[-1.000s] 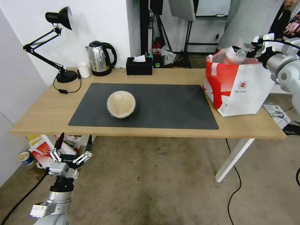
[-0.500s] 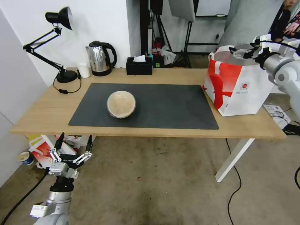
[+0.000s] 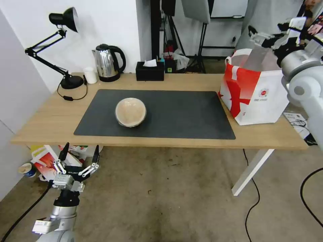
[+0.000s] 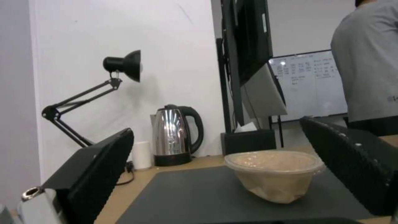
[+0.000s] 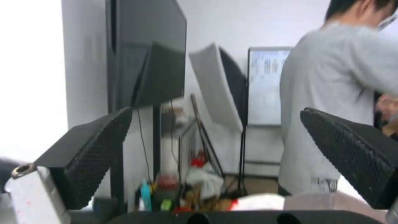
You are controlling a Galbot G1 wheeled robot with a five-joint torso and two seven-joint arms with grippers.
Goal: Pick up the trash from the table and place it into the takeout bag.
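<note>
Over on the far left, the left gripper [image 3: 79,155] is held in front of the table [image 3: 50,117], a little above the height of its top, fingers spread wide and holding nothing. From its wrist camera the same left gripper [image 4: 224,168] is framing the round beige lidded bowl [image 4: 274,174] between its two dark fingertips [image 4: 99,168], well short of it.

Up on the desktop, a black desk lamp [image 3: 62,50] is standing at the back left corner, with a small white cup [image 3: 90,75] and the steel kettle [image 3: 107,62] beside it, and the black tissue box [image 3: 150,70] further along the back edge.

Centre stage, the beige bowl [image 3: 130,112] is sitting upright on the left half of the dark grey mat [image 3: 175,114], lid on, well apart from everything else.

Moving right, the takeout bag [image 3: 255,94] is standing open at the table's right end, just off the mat's edge. The right gripper [image 3: 265,37] is hovering above the bag's mouth, and its wrist view shows the right gripper's [image 5: 215,155] fingers parted, gripping nothing.
</note>
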